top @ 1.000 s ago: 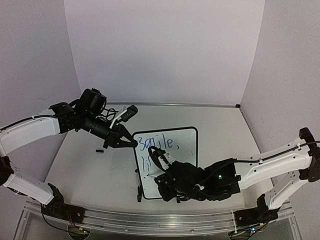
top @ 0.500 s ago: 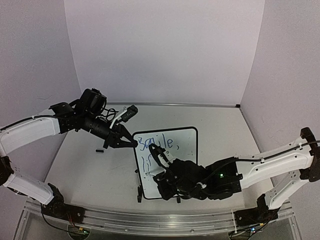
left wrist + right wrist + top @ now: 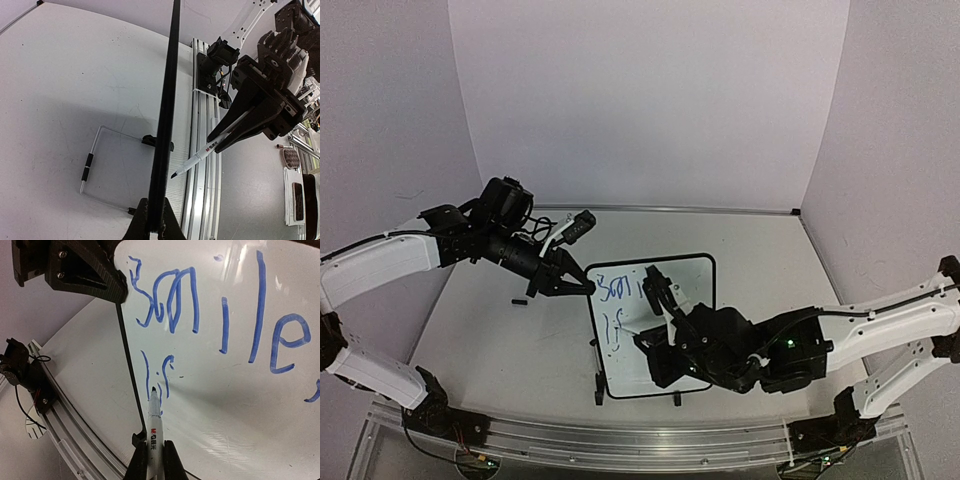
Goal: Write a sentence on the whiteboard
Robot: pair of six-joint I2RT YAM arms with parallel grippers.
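Observation:
The whiteboard point(image 3: 620, 368) stands tilted on the table, and my right arm covers much of it. My left gripper point(image 3: 582, 286) is shut on its black frame at the top left corner; the left wrist view shows the frame point(image 3: 167, 100) edge-on between the jaws point(image 3: 154, 226). My right gripper point(image 3: 665, 322) is shut on a white marker point(image 3: 154, 432), also seen from the left wrist point(image 3: 200, 155). Its tip hovers just off the board by the second line. The sentence reads "Smile," point(image 3: 210, 315) with "lif" point(image 3: 157, 371) below.
A small black cap-like piece point(image 3: 518, 300) lies on the table left of the board. The board's wire stand point(image 3: 92, 165) rests behind it. The aluminium rail point(image 3: 620, 450) runs along the near edge. Walls close in on three sides.
My right arm has moved right and toward the far side of the board, now covering the end of "Smile," and uncovering "lif". The left arm has not moved.

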